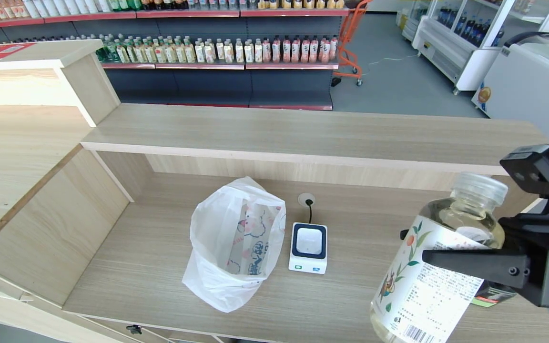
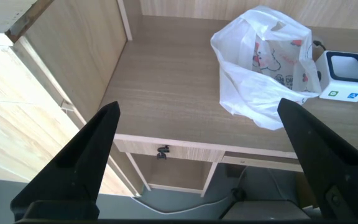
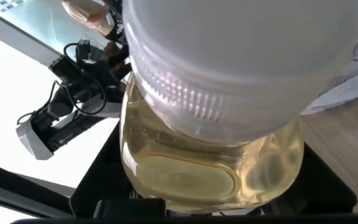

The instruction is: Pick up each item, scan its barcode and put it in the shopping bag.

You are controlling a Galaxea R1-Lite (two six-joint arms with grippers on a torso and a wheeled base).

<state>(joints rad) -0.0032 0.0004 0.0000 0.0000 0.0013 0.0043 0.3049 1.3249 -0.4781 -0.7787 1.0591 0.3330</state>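
A clear bottle [image 1: 439, 259] of pale yellow drink, with a white cap and a flowered label showing a barcode, hangs tilted above the counter's right front. My right gripper [image 1: 455, 259] is shut on the bottle [image 3: 210, 143] just below its neck. The white shopping bag [image 1: 234, 243] stands open in the middle of the counter with nothing inside. The white barcode scanner [image 1: 309, 247] sits just right of the bag. My left gripper [image 2: 197, 130] hangs open and empty over the counter's front left edge, with the shopping bag [image 2: 263, 62] and scanner [image 2: 345, 76] beyond it.
The wooden counter [image 1: 136, 267] is a recess with a raised ledge [image 1: 303, 133] behind and a side wall [image 1: 50, 224] on the left. A cable runs from the scanner to a hole [image 1: 306, 198] at the back. Shelves of drinks [image 1: 217, 50] stand beyond.
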